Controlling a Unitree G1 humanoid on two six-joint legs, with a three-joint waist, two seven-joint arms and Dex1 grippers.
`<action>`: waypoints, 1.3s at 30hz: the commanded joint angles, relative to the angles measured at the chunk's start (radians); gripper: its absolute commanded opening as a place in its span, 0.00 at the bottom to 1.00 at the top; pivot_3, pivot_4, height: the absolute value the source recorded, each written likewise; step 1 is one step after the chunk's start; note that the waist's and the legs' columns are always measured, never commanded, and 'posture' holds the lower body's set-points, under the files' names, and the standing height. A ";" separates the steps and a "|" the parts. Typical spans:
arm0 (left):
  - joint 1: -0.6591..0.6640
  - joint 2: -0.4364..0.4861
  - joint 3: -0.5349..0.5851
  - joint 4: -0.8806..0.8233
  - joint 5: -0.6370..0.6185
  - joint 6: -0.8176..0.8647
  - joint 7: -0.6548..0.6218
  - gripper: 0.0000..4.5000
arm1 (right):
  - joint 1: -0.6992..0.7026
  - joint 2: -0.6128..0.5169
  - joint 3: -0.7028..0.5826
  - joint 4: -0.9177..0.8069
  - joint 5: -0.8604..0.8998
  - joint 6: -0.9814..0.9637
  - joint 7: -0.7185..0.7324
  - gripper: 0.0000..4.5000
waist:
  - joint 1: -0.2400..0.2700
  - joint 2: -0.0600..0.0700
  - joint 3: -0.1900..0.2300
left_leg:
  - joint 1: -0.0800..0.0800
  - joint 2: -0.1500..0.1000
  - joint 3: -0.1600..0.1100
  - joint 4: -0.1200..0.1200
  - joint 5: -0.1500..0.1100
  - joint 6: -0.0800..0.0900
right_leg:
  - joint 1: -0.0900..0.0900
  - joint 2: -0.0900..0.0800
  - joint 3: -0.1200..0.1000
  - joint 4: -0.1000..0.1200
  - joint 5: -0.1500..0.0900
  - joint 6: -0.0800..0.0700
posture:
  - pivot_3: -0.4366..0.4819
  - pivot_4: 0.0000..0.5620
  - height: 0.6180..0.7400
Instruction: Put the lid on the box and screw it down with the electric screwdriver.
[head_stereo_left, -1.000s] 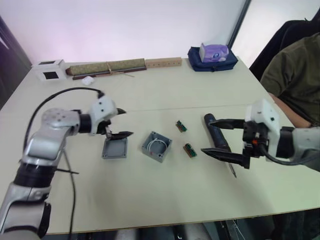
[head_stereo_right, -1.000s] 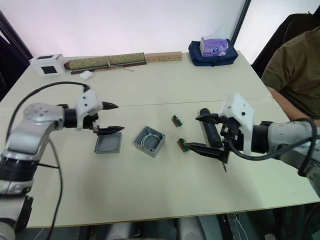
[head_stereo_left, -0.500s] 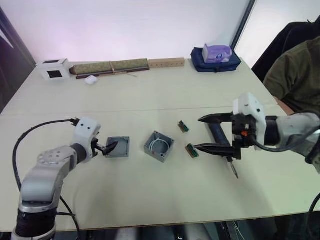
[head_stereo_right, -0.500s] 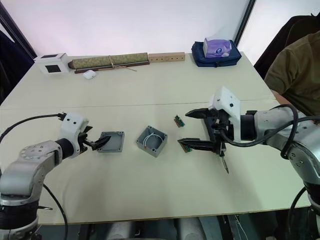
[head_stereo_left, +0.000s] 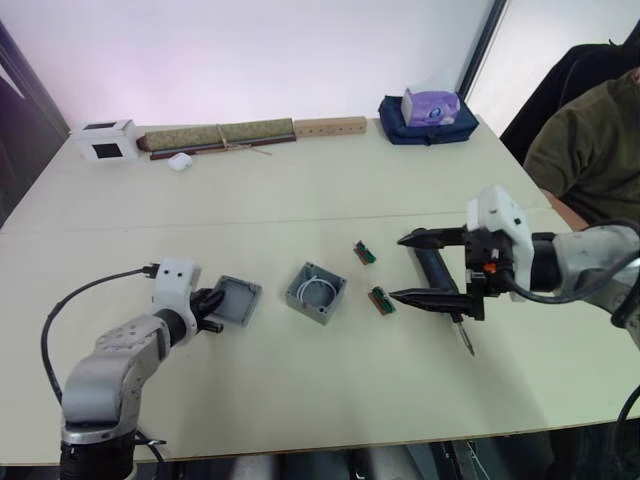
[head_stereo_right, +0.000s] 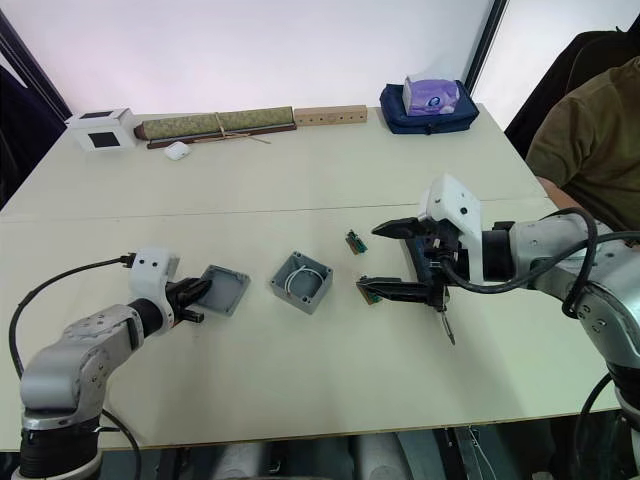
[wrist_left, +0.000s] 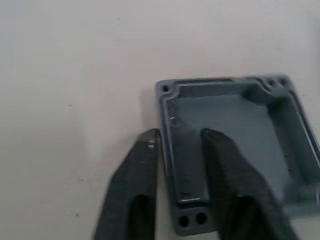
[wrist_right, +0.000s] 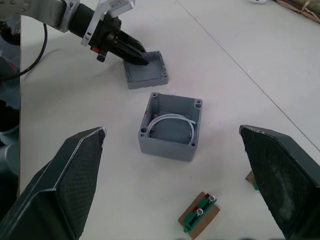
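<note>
The grey lid (head_stereo_left: 238, 300) lies hollow side up on the table, left of the open grey box (head_stereo_left: 316, 293), which has a white wire inside. My left gripper (wrist_left: 180, 134) is closing on the lid's near rim, one finger outside the wall and one inside. The lid still lies flat. The dark electric screwdriver (head_stereo_left: 434, 272) lies on the table right of the box, its bit (head_stereo_left: 467, 344) pointing at the near edge. My right gripper (head_stereo_left: 397, 267) stands open well above it, fingers spread wide and pointing towards the box.
Two small green circuit boards (head_stereo_left: 363, 252) (head_stereo_left: 380, 300) lie between box and screwdriver. Along the far edge are a white cube (head_stereo_left: 102, 141), a long rolled mat (head_stereo_left: 215, 133), a wooden block (head_stereo_left: 327, 126) and a blue bag (head_stereo_left: 425, 118). A person (head_stereo_left: 590, 150) sits at the right.
My left gripper came down to the table and began closing on the lid's rim, turning the lid slightly. The right gripper moved left over the screwdriver and stays open.
</note>
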 joint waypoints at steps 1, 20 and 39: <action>-0.058 0.000 0.052 0.019 -0.027 0.019 0.024 0.01 | -0.002 -0.004 -0.044 -0.028 0.011 0.002 -0.008 1.00 | 0.002 0.000 0.000 | 0.000 0.000 0.000 0.000 0.000 0.000 | 0.000 0.000 0.000 0.000 0.000 0.000 | 0.48 0.27 1.00; -0.472 -0.147 -0.123 0.103 -0.191 -0.409 -0.085 0.01 | -0.119 0.481 -0.087 0.155 0.768 0.210 -0.963 1.00 | 0.004 -0.004 0.000 | -0.003 -0.001 0.000 0.001 0.000 0.000 | -0.001 0.000 0.001 -0.001 0.000 0.000 | 0.48 0.27 1.00; -0.426 -0.117 -0.220 0.101 -0.191 -0.465 -0.091 0.00 | -0.159 0.520 0.017 0.167 0.916 0.044 -1.210 0.59 | 0.002 -0.003 0.000 | -0.004 -0.001 0.001 0.001 0.000 0.000 | -0.002 0.000 0.002 -0.001 0.000 0.000 | 0.48 0.27 1.00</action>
